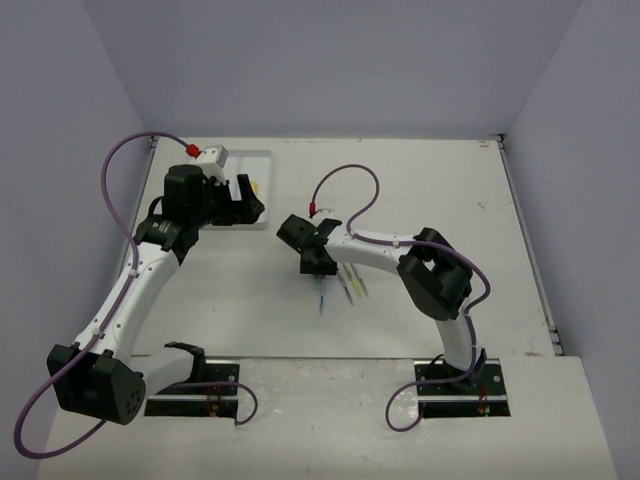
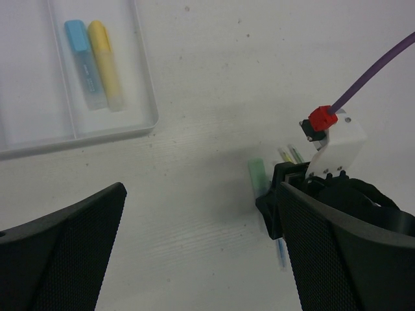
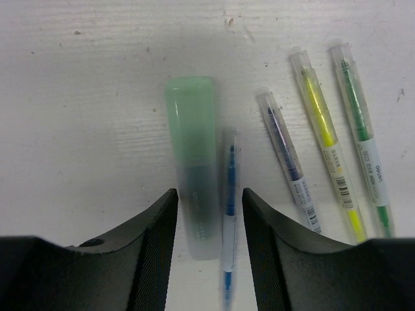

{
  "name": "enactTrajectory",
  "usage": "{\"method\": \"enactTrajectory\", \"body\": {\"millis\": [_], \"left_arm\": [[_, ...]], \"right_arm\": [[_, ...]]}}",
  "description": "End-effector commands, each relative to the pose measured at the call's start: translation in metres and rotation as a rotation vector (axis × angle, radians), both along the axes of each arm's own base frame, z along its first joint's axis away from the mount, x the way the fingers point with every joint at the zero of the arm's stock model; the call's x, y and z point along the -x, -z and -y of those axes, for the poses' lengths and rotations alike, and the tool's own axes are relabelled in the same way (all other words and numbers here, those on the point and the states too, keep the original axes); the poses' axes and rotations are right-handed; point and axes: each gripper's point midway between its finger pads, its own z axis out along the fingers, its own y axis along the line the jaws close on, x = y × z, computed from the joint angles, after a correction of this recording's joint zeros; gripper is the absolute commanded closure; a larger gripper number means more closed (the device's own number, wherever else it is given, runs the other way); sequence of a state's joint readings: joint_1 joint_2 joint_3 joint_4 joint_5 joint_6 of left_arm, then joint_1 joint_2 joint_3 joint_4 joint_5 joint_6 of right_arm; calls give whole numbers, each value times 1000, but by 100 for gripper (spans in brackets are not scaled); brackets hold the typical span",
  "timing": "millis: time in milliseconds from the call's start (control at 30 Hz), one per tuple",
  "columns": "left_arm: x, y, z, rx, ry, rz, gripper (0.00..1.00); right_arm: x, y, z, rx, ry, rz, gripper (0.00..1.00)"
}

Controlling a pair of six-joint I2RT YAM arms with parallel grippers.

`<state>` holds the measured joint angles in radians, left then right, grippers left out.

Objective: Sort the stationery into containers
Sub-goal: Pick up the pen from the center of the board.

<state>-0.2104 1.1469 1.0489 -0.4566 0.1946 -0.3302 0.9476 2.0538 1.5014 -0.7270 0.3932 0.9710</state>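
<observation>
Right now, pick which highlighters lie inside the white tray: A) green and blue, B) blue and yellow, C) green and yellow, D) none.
B: the left wrist view shows the blue highlighter and the yellow highlighter side by side in one compartment of the white tray, while the green highlighter lies out on the table.
</observation>
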Motion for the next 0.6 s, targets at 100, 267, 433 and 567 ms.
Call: {"method": "enactTrajectory", "body": {"millis": [100,267,433,567], "left_arm": [[-3,-9,5,10,32,47,0],[-2,-9,5,6,34,49,0],[-3,-8,4,2,31,49,0],[-2,-7,4,3,30,47,0]], "right_arm": [[-13,-43,-12,-45,-3,93,53],[-13,-33,-20,-45,-25,66,54],[-12,-18,-23,-26,-36,38,55],[-11,-7,-21,-6,-34,23,55]]}}
